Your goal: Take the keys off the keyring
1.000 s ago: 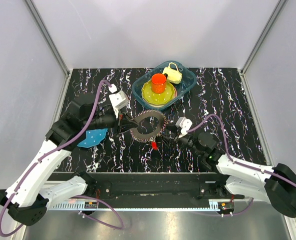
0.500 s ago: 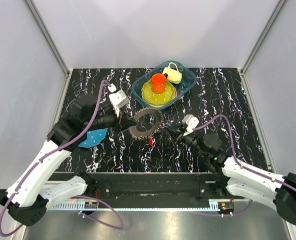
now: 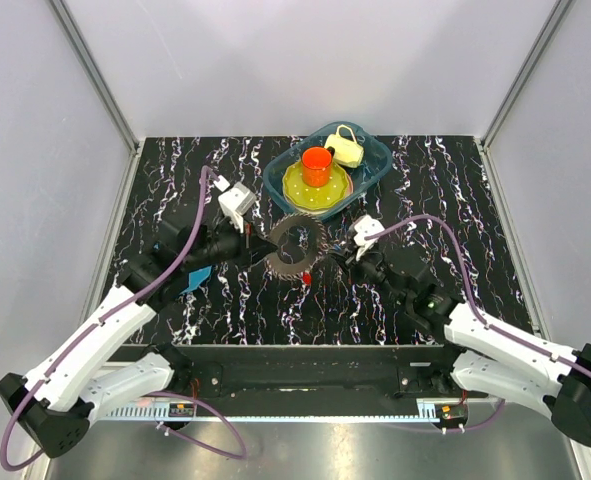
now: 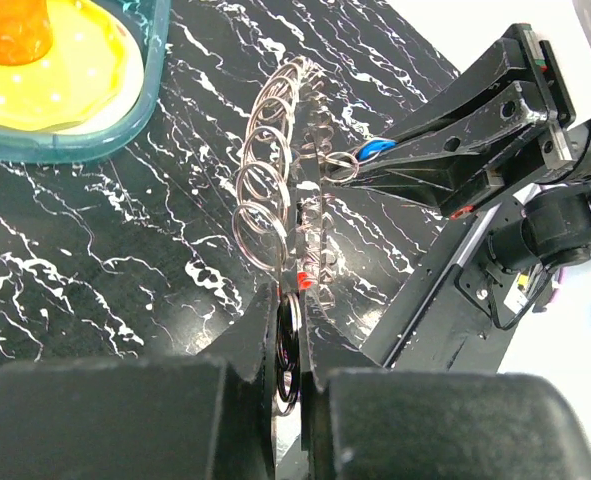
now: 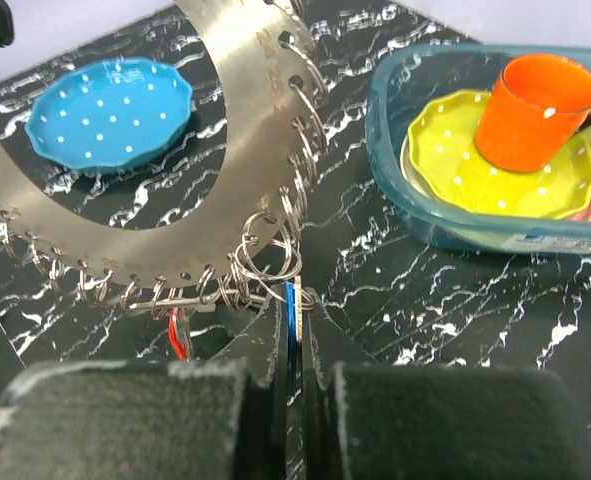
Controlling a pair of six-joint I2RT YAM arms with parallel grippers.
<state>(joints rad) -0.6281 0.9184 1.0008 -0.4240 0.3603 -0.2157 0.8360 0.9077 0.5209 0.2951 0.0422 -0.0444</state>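
**A:** Starting from the left, where is the keyring compared with the left gripper?

**B:** The keyring (image 5: 240, 100) is a flat metal band and it is held tilted over the dark marbled table (image 3: 455, 190). Its left rim goes between the fingers of the left gripper (image 4: 287, 330). Small wire loops hang all around the band.

**A:** How wide is that gripper?

**B:** It is almost fully closed. The two jaws pinch the thin rim of the keyring, with only the metal between them.

**A:** And on the right side of the keyring?

**B:** There the right gripper (image 5: 291, 300) meets the lower right part of the fringe. Its jaws are pressed together on a blue-headed key (image 4: 375, 150), which sits at the fringe with a small wire loop beside it.

**A:** Does it touch the band itself?

**B:** I cannot tell. In the right wrist view the fingertips are just under the band, among the loops.

**A:** Is something else near?

**B:** A small red piece (image 3: 305, 285) shows just below the keyring. I cannot say if it hangs from the keyring or lies on the table. Behind the keyring, near its upper rim, stands a teal tub (image 3: 383, 165) holding a yellow plate (image 5: 455, 160) and an orange cup (image 5: 535, 105).
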